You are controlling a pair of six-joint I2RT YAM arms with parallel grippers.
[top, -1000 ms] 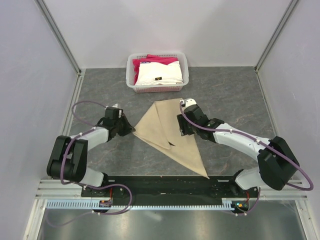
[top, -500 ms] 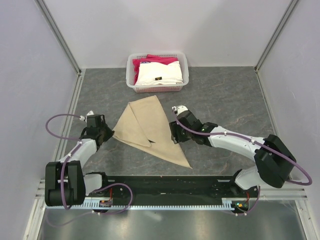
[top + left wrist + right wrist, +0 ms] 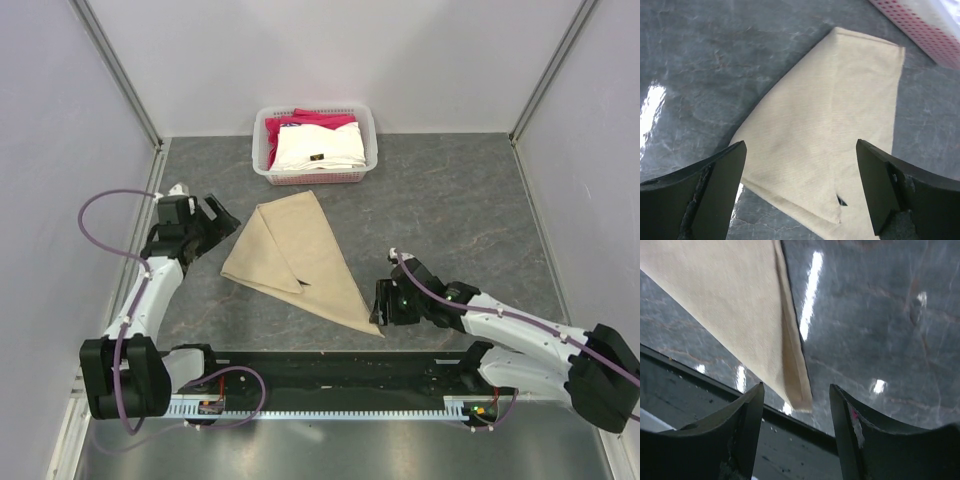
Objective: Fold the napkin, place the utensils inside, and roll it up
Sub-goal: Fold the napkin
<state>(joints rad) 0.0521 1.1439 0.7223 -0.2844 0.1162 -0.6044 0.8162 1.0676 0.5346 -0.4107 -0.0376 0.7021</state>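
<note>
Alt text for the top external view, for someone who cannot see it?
A tan napkin folded into a rough triangle lies flat on the grey table. The open left gripper is off its left edge, the open right gripper by its near corner; neither touches it. A white basket of folded cloths stands behind.

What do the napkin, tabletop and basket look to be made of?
Napkin: soft woven cloth, matte; fine weave shows, folds lie limp. Tabletop: hard, glossy, stone-patterned, mirroring lights; real stone or laminate, unclear. Basket: likely rigid plastic, perforated lattice wall.
</note>
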